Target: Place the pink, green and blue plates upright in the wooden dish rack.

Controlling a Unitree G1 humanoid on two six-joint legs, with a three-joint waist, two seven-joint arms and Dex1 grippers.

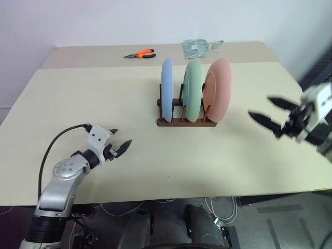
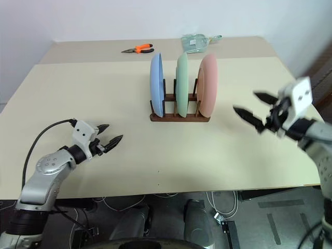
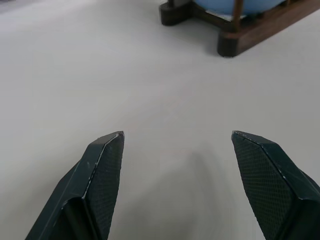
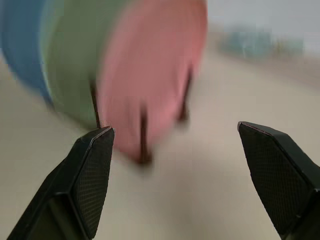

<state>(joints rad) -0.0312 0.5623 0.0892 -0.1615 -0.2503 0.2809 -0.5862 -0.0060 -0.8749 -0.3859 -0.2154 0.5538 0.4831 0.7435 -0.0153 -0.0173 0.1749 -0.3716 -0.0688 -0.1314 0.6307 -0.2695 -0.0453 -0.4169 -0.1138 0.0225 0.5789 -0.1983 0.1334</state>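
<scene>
Silver left arm (image 1: 65, 179) — black cable, white wrist blocks, black pointed fingers (image 1: 123, 148)

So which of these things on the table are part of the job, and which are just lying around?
Part of the job:
- blue plate
- green plate
- pink plate
- wooden dish rack, holding all three upright

Just lying about:
- orange-handled pliers
- clear packet

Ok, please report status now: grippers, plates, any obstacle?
Left gripper open, empty. Right gripper open, empty. Blue plate, green plate, pink plate upright in rack. Nothing in the way.
</scene>
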